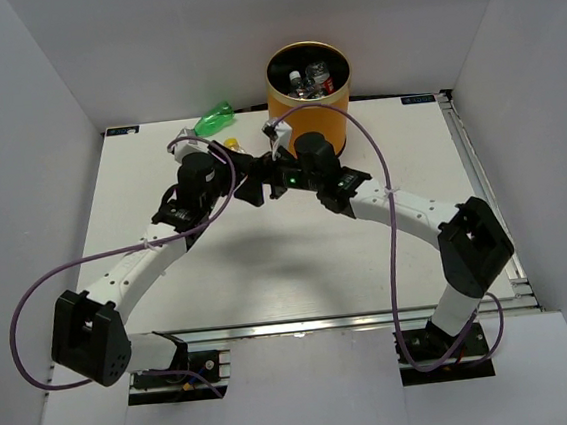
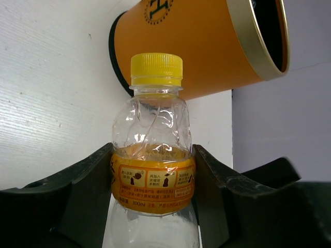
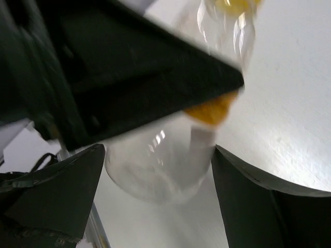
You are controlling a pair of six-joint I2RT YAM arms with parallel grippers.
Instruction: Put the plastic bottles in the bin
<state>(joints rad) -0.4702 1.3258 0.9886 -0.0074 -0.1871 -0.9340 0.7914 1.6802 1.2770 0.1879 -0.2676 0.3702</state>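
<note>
My left gripper [image 2: 153,150] is shut on the yellow-capped bottle [image 2: 153,119], gripping it at its orange label, cap pointing away. In the top view this gripper [image 1: 243,181] is left of the bin [image 1: 311,109], a tall orange can with a gold rim, which also shows in the left wrist view [image 2: 196,57]. My right gripper [image 3: 158,150] is open, and its fingers flank the same bottle's clear base [image 3: 155,170]. It meets the left gripper in the top view [image 1: 272,173]. The green bottle [image 1: 216,118] lies at the table's back edge. Several bottles [image 1: 311,81] are inside the bin.
White walls enclose the table on the left, back and right. A metal rail [image 1: 475,164] runs along the table's right edge. Purple cables [image 1: 394,262] loop from both arms.
</note>
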